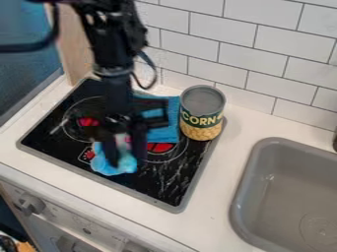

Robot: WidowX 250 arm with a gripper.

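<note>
Over the left-middle of the black stove top hangs the gripper (125,147), low down and pointing at the surface. Right at its tip is a soft-looking light blue object (113,166) with a pinkish part beside it, partly hidden by the gripper; whether it is held or only touched is unclear. Behind the gripper, a folded blue cloth (164,134) lies on the stove, its left side covered by the arm. A corn can (201,113) stands upright at the stove's back right edge, just right of the cloth.
The stove top (168,184) has a grey rim and red-marked burners. To the right, a grey sink (283,197) is set into the white counter (227,160). White tiles (217,47) rise along the back. Knobs (31,203) line the stove's front.
</note>
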